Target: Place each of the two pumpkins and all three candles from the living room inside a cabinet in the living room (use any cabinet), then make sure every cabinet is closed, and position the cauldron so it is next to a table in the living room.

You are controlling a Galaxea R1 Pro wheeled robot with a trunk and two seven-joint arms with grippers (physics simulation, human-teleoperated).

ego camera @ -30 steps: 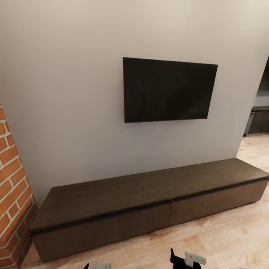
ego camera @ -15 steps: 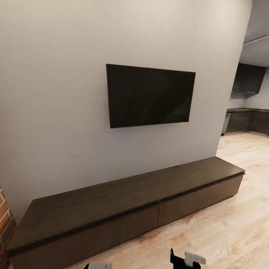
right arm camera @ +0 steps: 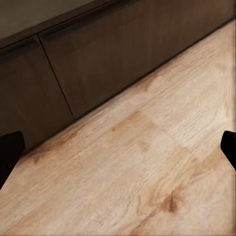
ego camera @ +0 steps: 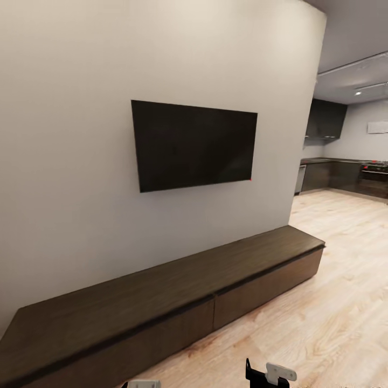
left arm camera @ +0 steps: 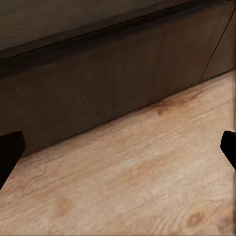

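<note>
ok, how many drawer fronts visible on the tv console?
2. Left drawer front runs to the picture's lower left edge, right drawer front toward the kitchen end. Both shut. No more lie past the left edge.

Matt dark wood cabinet (ego camera: 161, 302), pale grained wood floor (ego camera: 334, 323), smooth painted wall (ego camera: 70, 161).

One long dark wood cabinet (ego camera: 161, 302) stands against the wall, showing two plain closed drawer fronts, and one black TV (ego camera: 194, 144) hangs above it. Two grippers appear, the left gripper (left arm camera: 118, 152) and the right gripper (right arm camera: 118, 152), each with two dark fingertips spread apart.
</note>
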